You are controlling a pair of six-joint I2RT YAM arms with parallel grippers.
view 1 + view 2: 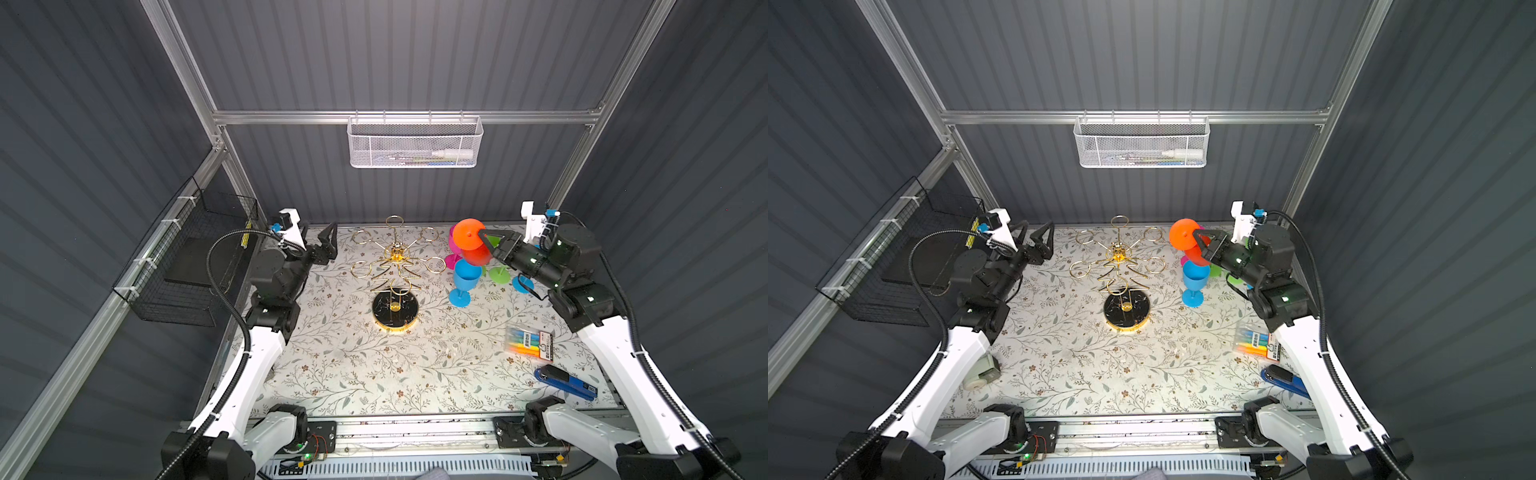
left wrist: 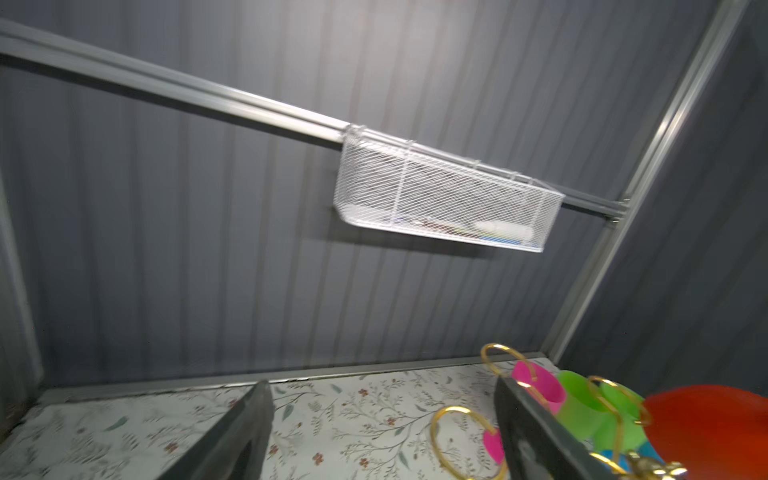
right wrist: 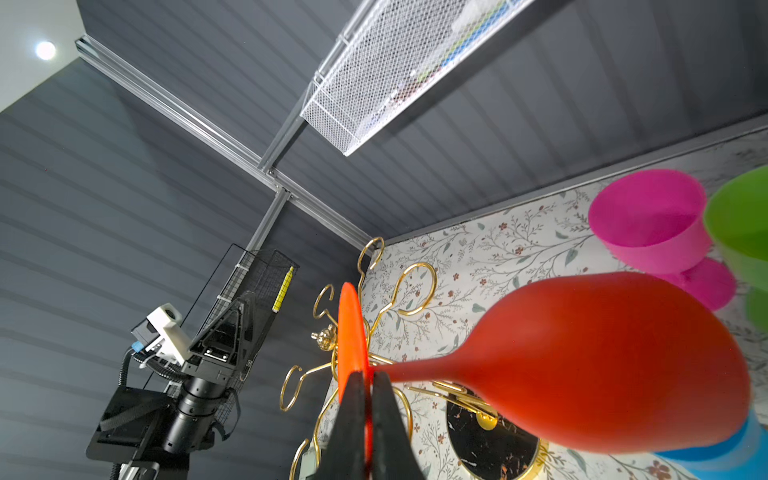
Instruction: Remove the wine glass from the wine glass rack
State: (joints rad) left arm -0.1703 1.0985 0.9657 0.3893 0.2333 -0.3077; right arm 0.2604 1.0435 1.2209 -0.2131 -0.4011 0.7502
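- Pinching the orange wine glass (image 1: 468, 235) by its thin stem, right under the foot, with the right gripper (image 3: 368, 380) clenched tight and no gap showing beside the stem in the right wrist view.
- Hanging apart from the wine glass rack (image 1: 395, 259), out to its right in both top views; every gold loop apparently bare, so judged already lifted off.
- Tilting steeply, foot towards the rack, bowl low over the blue glass (image 1: 465, 275) and close by the pink glass (image 3: 648, 220) and the green glass (image 3: 739, 216) standing on the table (image 1: 353, 365); touching the blue one or not, impossible to tell.
- Moving at the far left with the left gripper (image 1: 1034, 235), jaws spread, nothing between them, well apart from the rack.
- Risking a knock first of all — by lowering the bowl straight down from here onto the blue rim, toppling that glass into its neighbours.
- Risking a swivel too: so narrow a pinch on a smooth stem, with the whole bowl's weight off to one side, likely to yield to a quick move and drop the glass.
- Risking a snag on any swing back towards the middle — foot catching a loop, dragging the light wire stand over on its round base.
- Calling, probably, for a bare patch of table away from the cluster, and for a slow descent.
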